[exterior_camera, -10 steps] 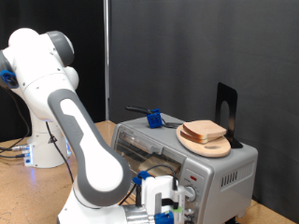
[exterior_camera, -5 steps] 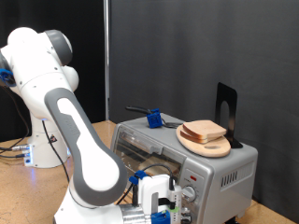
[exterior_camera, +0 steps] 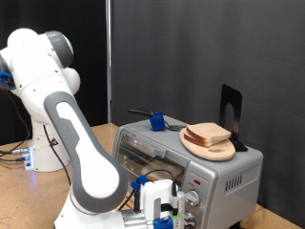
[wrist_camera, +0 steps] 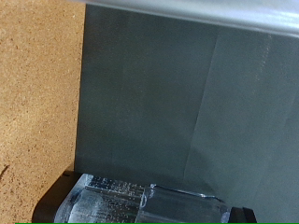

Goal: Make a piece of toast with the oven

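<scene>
The silver-grey oven stands at the exterior view's lower right, with its glass door facing the arm. A pile of bread slices lies on a round wooden plate on top of the oven. No single slice shows apart from the pile. My gripper hangs low in front of the oven's door, near the knobs; nothing shows between its fingers. The wrist view shows the dark curtain, the cork table and the oven's shiny edge, with my clear fingertips at the bottom.
A blue tool with a black handle lies on the oven's top, and a black stand rises behind the plate. The table is brown cork. The arm's white base stands at the exterior view's left, against a black curtain.
</scene>
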